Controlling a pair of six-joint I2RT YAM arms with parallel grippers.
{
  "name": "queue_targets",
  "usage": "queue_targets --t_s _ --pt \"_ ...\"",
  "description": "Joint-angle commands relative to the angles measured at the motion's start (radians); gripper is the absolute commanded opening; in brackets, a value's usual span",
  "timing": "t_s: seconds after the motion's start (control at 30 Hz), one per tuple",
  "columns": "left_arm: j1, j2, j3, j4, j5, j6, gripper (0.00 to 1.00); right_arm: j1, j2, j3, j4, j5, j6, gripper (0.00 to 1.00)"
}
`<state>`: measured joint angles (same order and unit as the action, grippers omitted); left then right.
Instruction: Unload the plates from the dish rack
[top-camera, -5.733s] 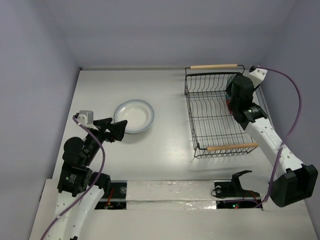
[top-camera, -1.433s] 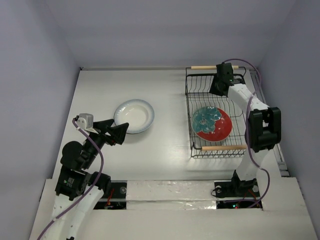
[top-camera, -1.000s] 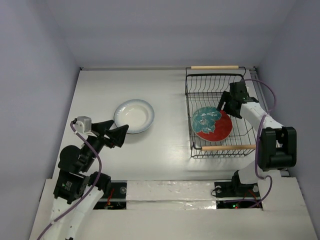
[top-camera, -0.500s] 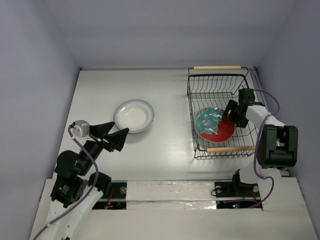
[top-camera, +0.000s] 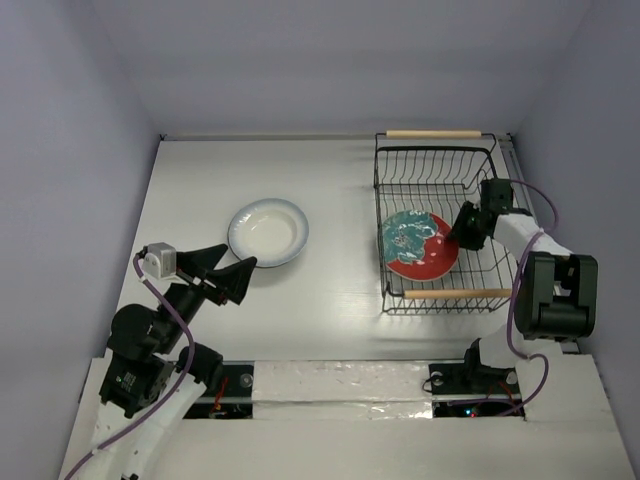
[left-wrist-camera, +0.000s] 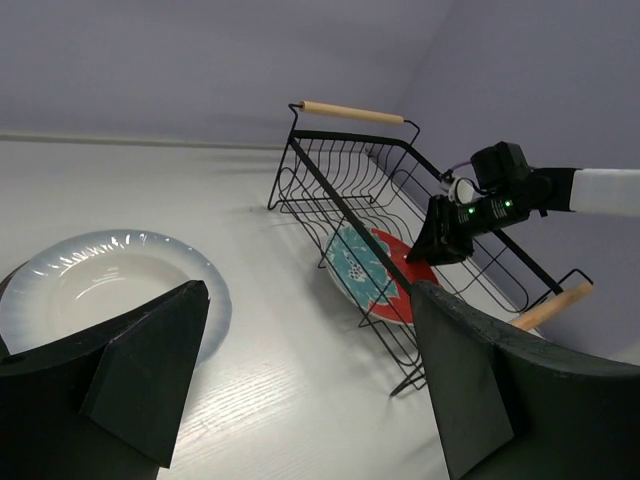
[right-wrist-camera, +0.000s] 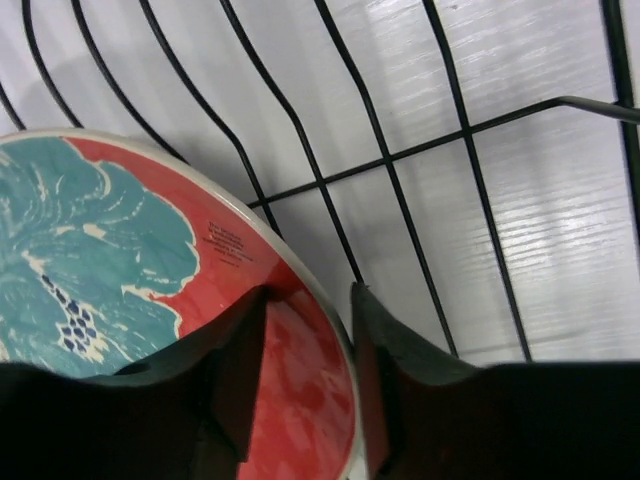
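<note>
1. The red plate (top-camera: 420, 247) leans tilted inside the dish rack (top-camera: 436, 166), its lower edge near the front wooden handle (top-camera: 447, 293). I judge it is the plate now in hand.
2. The right gripper (right-wrist-camera: 308, 296) stands at the right rim of this plate, one finger over the red face and the other outside the rim. This way the thin edge can be pinched and the plate lifted out over the wires. Whether the jaws already press on the rim, I cannot tell.
3. The white plate (top-camera: 267, 232) lies flat on the table (top-camera: 330, 180), well apart from the rack, so it looks already unloaded.
4. The left gripper (top-camera: 240, 255) hovers just beside the white plate, jaws wide apart and holding nothing. It seems only to wait.
5. Count: two plates in view, one red in the rack and one white on the table. There is one rack with two wooden handles; the second handle (top-camera: 433, 133) is at the far side.
</note>
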<state>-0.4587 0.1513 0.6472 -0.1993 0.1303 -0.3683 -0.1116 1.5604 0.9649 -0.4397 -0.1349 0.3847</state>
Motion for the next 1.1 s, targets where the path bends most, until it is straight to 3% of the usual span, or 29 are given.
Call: queue_targets --t_s 0.0,0.17,0.2,0.23,0.37,0.47,0.6,0.7,1.07 --pt "-0.008 -0.001 -0.001 0.034 -0.003 -0.001 0.80 -0.003 -0.071 -0.008 0.030 -0.081 0.071 0.39" --pt "-0.008 0.002 0.000 0.031 -0.009 -0.001 0.80 -0.003 -0.125 -0.058 0.113 -0.104 0.091 0.23" --pt "-0.008 0.004 -0.001 0.031 -0.009 -0.001 0.80 -0.003 -0.134 -0.067 0.128 -0.114 0.101 0.13" --pt "-0.008 0.007 0.000 0.029 -0.009 -0.001 0.80 -0.003 -0.154 -0.087 0.163 -0.138 0.105 0.11" --pt "-0.008 0.013 0.000 0.031 -0.008 -0.003 0.80 -0.003 -0.212 -0.141 0.278 -0.192 0.128 0.10" --pt "-0.008 0.019 -0.001 0.029 -0.009 -0.003 0.80 -0.003 -0.215 -0.166 0.346 -0.235 0.138 0.16" --pt "-0.008 0.031 0.000 0.029 -0.008 -0.004 0.80 -0.003 -0.204 -0.207 0.418 -0.265 0.169 0.41" --pt "-0.008 0.039 -0.001 0.029 -0.006 -0.003 0.79 -0.003 -0.188 -0.213 0.429 -0.267 0.204 0.48" --pt "0.002 0.054 0.000 0.028 -0.003 -0.006 0.79 -0.003 -0.076 -0.195 0.385 -0.258 0.240 0.49"
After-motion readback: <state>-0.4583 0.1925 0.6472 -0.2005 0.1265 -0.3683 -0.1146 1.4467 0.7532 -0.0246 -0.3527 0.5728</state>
